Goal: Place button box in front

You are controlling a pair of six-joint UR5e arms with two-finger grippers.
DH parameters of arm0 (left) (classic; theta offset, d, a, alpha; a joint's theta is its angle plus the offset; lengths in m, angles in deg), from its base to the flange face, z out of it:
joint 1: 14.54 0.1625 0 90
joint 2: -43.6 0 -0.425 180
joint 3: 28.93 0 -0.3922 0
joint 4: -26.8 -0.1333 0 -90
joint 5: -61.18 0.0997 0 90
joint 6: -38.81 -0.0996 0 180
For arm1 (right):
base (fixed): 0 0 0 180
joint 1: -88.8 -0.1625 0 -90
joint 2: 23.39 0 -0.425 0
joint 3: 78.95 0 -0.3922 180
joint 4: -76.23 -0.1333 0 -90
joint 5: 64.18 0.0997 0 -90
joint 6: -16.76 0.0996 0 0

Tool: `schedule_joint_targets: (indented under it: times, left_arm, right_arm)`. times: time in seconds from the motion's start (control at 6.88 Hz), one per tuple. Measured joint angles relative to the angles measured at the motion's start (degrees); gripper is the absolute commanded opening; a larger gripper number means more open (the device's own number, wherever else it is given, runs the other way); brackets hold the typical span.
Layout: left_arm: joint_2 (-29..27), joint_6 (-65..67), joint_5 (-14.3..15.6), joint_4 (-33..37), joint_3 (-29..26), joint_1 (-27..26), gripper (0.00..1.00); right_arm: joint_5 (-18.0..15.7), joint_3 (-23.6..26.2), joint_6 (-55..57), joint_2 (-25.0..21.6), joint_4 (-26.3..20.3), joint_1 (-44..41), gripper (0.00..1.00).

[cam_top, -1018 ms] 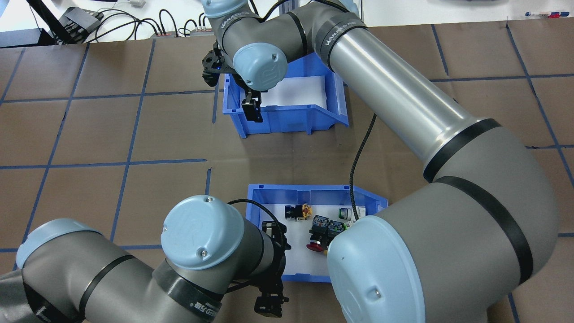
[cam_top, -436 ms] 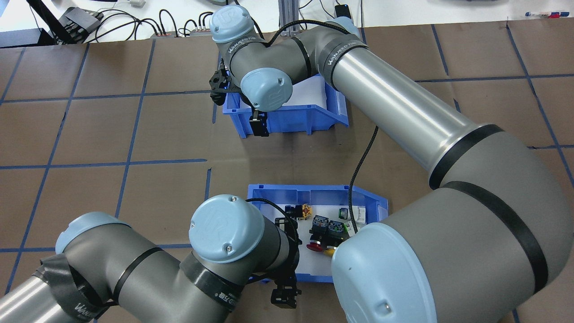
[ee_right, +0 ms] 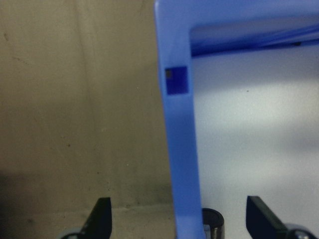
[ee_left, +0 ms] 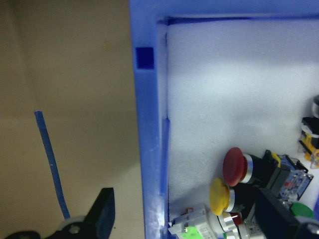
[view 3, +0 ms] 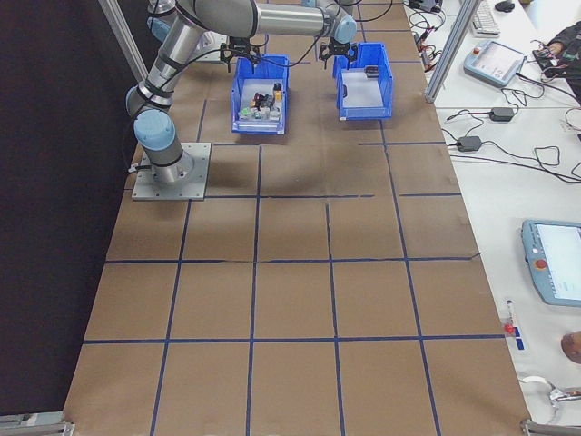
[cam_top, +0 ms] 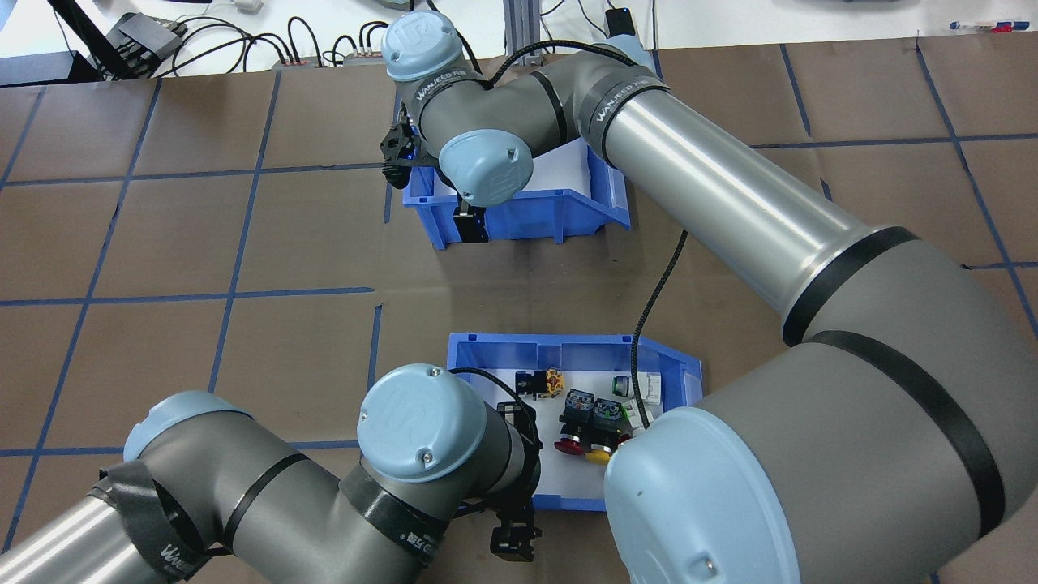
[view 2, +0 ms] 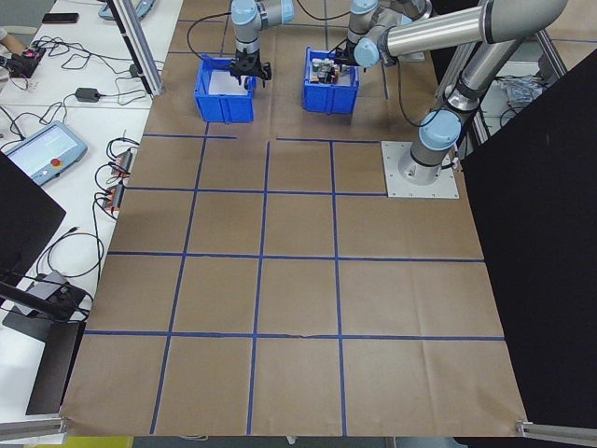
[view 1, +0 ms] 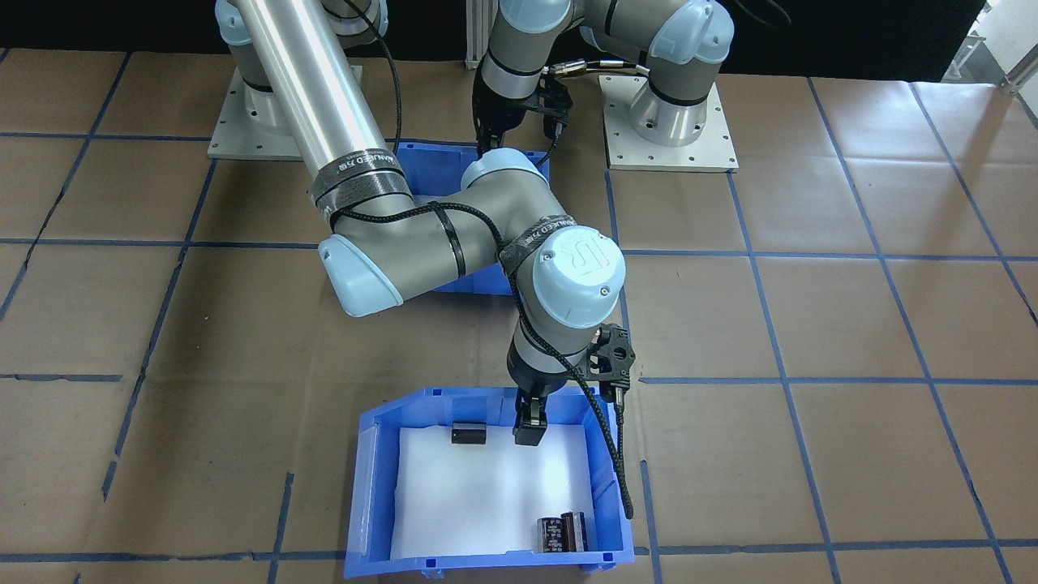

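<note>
The button box (cam_top: 568, 354) is the blue bin nearest the robot; red, yellow and green push-buttons (cam_top: 585, 415) lie on its white foam. In the front-facing view the right arm mostly covers the button box (view 1: 466, 284). My left gripper (ee_left: 189, 211) is open and straddles the box's near wall (ee_left: 149, 149), one finger outside and one inside by the red button (ee_left: 234, 167). My right gripper (ee_right: 179, 211) is open astride a wall of the far blue bin (cam_top: 527, 217), which holds only black cylinders (view 1: 564, 531).
Brown paper with blue tape lines covers the table (cam_top: 203, 243). Both arm bases stand on plates behind the button box (view 1: 669, 138). Cables and devices lie on the white bench past the far table edge (cam_top: 162, 36). Side tables carry pendants (view 3: 558, 272).
The left arm has dropped lower, bringing its gripper down to the button box's near wall. The right arm's wrist has dropped lower onto the far bin's wall.
</note>
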Motion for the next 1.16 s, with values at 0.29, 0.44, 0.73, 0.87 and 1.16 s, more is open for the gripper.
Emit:
schedule_joint_targets:
  times: [0.29,0.44,0.73,0.87,1.16]
  left_arm:
    - [-1.1,0.2,0.5,-1.3,0.7,0.0,0.86]
    - [-1.7,0.4,0.5,-1.7,0.7,0.0,0.85]
    - [-2.1,0.6,0.5,-2.4,0.8,-0.1,0.56]
    - [-2.1,0.6,0.5,-2.9,0.7,-0.1,0.29]
    - [-1.9,0.6,0.5,-5.0,0.8,-0.2,0.0]
  right_arm:
    - [-2.2,0.0,-0.2,-0.5,-0.5,-0.1,0.06]
    - [-2.4,-0.2,-0.3,-0.5,-0.5,-0.1,0.03]
    - [-2.8,-0.2,-1.6,-2.6,-1.3,1.1,0.0]
    - [-2.9,0.1,-4.3,-4.6,-3.0,2.8,0.0]
    - [-2.9,1.9,-11.8,-9.1,-4.9,8.8,0.0]
